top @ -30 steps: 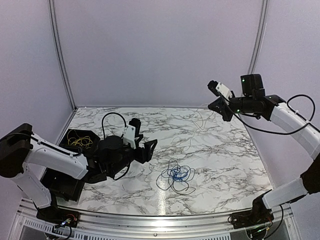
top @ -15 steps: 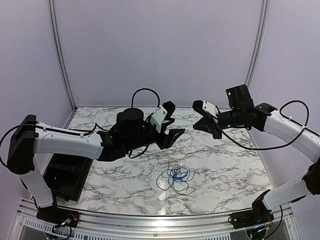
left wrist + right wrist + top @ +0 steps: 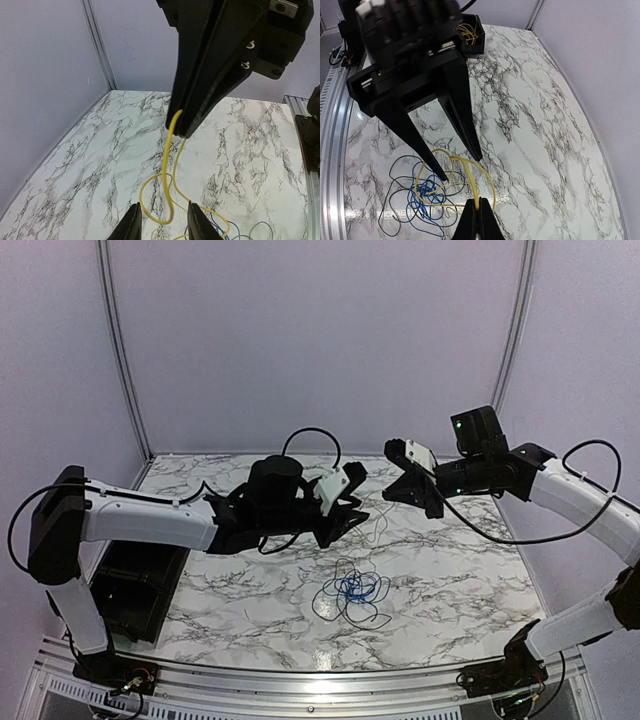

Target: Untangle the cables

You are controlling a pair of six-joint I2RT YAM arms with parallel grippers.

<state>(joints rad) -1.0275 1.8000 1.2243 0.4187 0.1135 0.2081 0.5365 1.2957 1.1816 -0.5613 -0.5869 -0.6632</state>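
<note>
My right gripper (image 3: 392,495) is shut on the yellow cable (image 3: 470,175) and holds it above the table; the cable hangs down in loops (image 3: 167,165) to the pile. The blue cable (image 3: 358,587) and a black cable (image 3: 330,605) lie tangled on the marble table (image 3: 450,570). My left gripper (image 3: 358,496) is open, raised at mid-table just left of the right gripper. In the left wrist view its fingertips (image 3: 131,222) straddle the hanging yellow loop without touching it. In the right wrist view the open left fingers (image 3: 462,120) point down over the tangle (image 3: 422,195).
A black bin (image 3: 135,590) stands at the table's left edge; in the right wrist view it (image 3: 470,35) holds yellow wires. Purple walls close the back and sides. A metal rail (image 3: 300,685) runs along the near edge.
My left arm moved a little right and slightly up near mid-table, beside the right gripper. My right gripper moved left and lower with the yellow cable.
</note>
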